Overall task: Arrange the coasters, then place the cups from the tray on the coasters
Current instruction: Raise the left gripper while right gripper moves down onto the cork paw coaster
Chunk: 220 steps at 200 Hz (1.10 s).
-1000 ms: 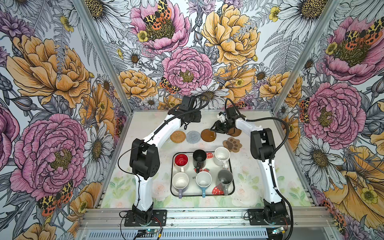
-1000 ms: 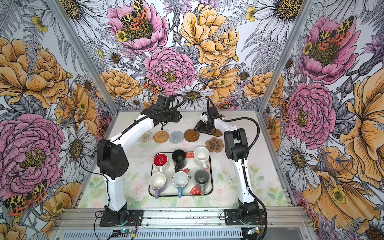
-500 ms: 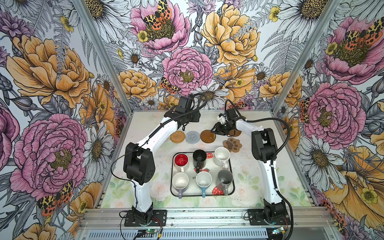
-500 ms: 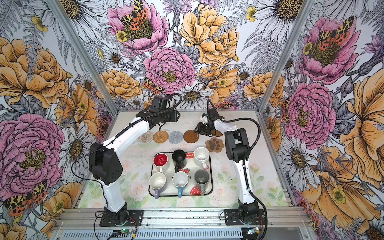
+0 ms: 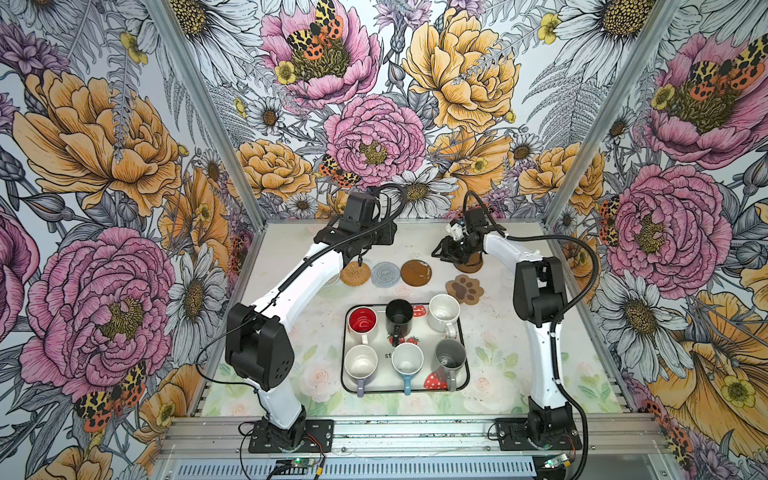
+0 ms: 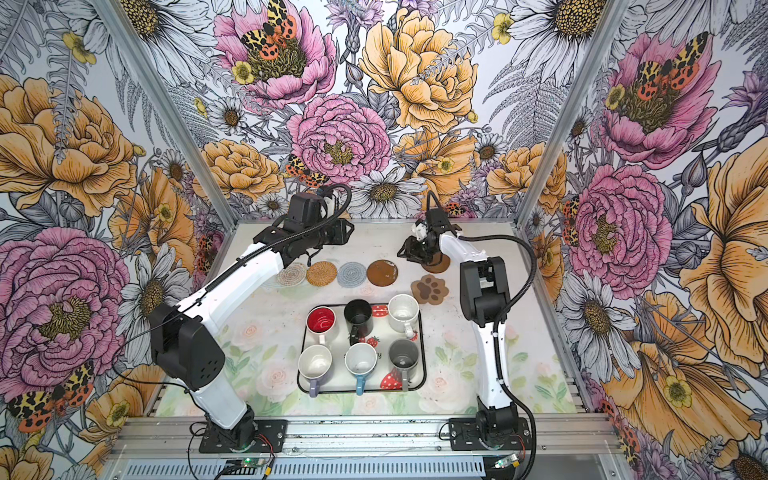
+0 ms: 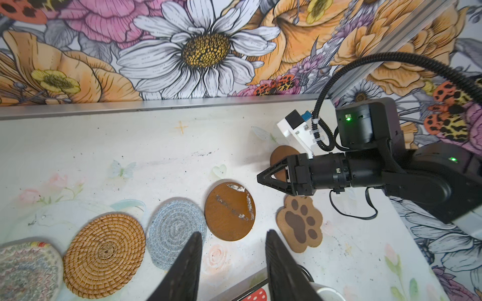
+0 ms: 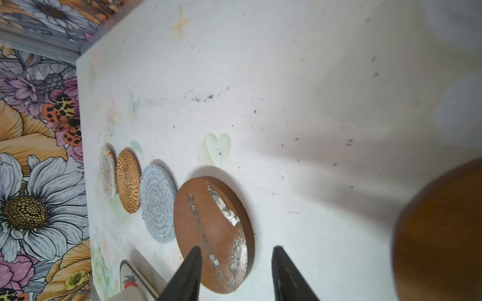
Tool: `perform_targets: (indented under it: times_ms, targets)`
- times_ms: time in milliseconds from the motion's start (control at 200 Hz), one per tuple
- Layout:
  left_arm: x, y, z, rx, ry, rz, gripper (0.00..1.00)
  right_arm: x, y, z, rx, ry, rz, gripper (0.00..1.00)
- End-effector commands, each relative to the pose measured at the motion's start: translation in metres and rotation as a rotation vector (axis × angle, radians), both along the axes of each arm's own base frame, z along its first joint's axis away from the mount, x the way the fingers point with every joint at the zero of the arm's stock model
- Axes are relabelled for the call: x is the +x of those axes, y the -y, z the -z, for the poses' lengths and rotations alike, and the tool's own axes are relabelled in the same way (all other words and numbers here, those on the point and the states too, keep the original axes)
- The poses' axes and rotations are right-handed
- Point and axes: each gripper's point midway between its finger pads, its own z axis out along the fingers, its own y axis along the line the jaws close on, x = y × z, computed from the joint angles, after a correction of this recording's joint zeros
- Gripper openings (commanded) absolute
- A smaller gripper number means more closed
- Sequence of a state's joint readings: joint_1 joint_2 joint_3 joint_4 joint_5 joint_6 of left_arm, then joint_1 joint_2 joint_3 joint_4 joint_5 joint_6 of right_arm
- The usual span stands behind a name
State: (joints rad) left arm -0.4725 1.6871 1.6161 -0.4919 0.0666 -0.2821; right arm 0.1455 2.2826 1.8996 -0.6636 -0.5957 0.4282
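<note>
Six coasters lie across the far table: beaded [image 6: 291,274], woven rattan [image 5: 355,274], grey spiral [image 5: 385,274], a brown disc [image 5: 416,273], a paw shape [image 5: 464,289], and a second brown disc [image 5: 471,264] partly under the right wrist. The strawberry tray [image 5: 344,374] holds the cups: red-inside [image 5: 362,321], black [image 5: 399,312], speckled white [image 5: 444,307], lilac [image 5: 360,360], light blue [image 5: 407,358], grey [image 5: 450,354]. My left gripper [image 7: 233,235] hangs open above the rattan coaster's far edge, holding nothing. My right gripper [image 8: 237,250] is open and empty, between the two brown discs.
The floral back wall and its metal rail [image 7: 182,105] run close behind both grippers. The two wrists stand near each other over the coaster row. Bare tabletop [image 5: 519,332] lies to the right of the tray, beside the right arm.
The left arm's elbow has swung outward to the left and toward the front, and its wrist has shifted slightly left. The right gripper has risen and shifted slightly right; all coasters and cups stay as they were.
</note>
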Motion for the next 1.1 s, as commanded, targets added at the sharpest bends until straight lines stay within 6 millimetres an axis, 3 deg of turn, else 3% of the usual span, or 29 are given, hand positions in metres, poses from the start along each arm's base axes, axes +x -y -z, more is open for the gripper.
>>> perform_targets:
  times_ms: [0, 100, 255, 450, 836, 1096]
  targets:
    - [-0.009, 0.0, -0.023, -0.046, 0.07, -0.008, 0.43, -0.007, 0.027, -0.038, -0.03, 0.069, 0.041, 0.46]
    - [-0.019, -0.003, -0.03, -0.067, 0.093, -0.005, 0.43, -0.021, 0.051, -0.037, -0.075, 0.063, 0.077, 0.46]
    - [-0.031, -0.007, -0.04, -0.089, 0.115, 0.001, 0.43, -0.056, 0.082, -0.021, -0.147, 0.013, 0.122, 0.45]
    - [-0.04, -0.01, -0.042, -0.096, 0.124, -0.002, 0.43, -0.081, 0.105, -0.003, -0.199, -0.034, 0.155, 0.45]
    - [-0.049, -0.004, -0.027, -0.103, 0.093, 0.008, 0.43, -0.118, 0.113, 0.03, -0.223, -0.093, 0.19, 0.44]
    - [-0.049, 0.001, -0.021, -0.11, 0.079, 0.014, 0.43, -0.139, 0.105, 0.049, -0.168, -0.129, 0.205, 0.44]
